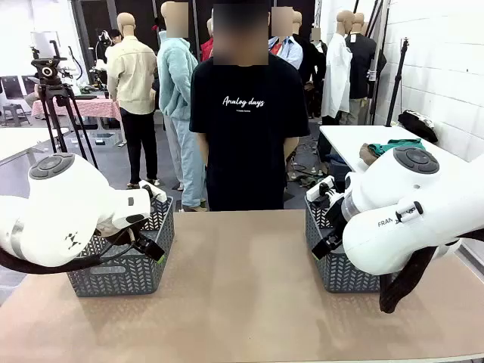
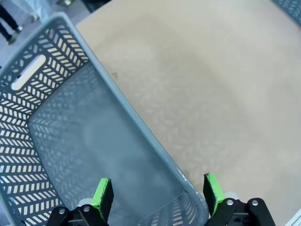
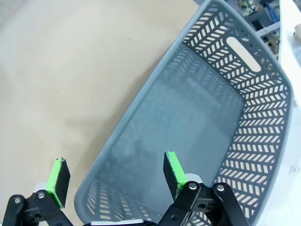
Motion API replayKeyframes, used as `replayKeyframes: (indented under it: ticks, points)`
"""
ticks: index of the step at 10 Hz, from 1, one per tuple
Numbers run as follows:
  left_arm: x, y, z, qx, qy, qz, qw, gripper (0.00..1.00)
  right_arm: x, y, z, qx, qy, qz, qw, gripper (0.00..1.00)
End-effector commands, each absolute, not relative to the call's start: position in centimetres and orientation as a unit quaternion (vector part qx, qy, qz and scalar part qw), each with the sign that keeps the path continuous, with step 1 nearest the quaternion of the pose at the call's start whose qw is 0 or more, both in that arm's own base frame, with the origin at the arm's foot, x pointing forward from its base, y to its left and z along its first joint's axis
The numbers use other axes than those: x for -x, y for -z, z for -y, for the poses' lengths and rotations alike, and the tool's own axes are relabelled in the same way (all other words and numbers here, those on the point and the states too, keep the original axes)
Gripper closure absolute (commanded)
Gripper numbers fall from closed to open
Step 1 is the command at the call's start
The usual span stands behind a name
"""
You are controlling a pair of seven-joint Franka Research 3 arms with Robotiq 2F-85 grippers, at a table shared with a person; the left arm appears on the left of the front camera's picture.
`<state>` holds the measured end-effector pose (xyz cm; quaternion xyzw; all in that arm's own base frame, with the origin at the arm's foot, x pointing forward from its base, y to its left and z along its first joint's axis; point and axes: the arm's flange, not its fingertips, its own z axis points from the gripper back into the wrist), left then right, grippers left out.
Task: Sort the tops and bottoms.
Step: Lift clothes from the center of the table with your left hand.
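The tops and the bottoms are out of view. My left gripper (image 2: 157, 188) hangs open over the near rim of the left dark grey lattice basket (image 2: 136, 117), one green pad above the basket's bare floor and the other above the table. Over the right lattice basket (image 3: 263, 117) my right gripper (image 3: 115, 172) is open too, straddling its rim in the same way. Neither gripper has anything between its fingers. In the front view the left basket (image 1: 113, 276) and the right basket (image 1: 344, 276) stand at the table's two sides, partly behind my arms.
A person in a black T-shirt (image 1: 238, 136) stands at the far edge of the tan table (image 1: 242, 287), arms down. Behind on the right, a white side table (image 1: 355, 136) carries a green cloth (image 1: 397, 145).
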<state>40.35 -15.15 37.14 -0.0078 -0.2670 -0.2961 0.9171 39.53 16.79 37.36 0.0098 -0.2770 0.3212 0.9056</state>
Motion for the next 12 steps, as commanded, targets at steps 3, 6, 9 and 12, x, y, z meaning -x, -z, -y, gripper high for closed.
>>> replayKeyframes:
  ticks: [3,6,9,12]
  points:
    - [-40.35,-37.14,15.15,0.008,0.296,0.267,0.917,0.0,-39.53,-37.36,-16.79,-0.01,-0.321,0.277,0.906,0.0]
    - [-40.35,-37.14,15.15,0.008,0.296,0.267,0.917,0.0,-39.53,-37.36,-16.79,-0.01,-0.321,0.277,0.906,0.0]
    - [-40.35,-37.14,15.15,0.008,0.296,0.267,0.917,0.0,-39.53,-37.36,-16.79,-0.01,-0.321,0.277,0.906,0.0]
    - [-40.35,-37.14,15.15,0.008,0.296,0.267,0.917,0.0,-39.53,-37.36,-16.79,-0.01,-0.321,0.277,0.906,0.0]
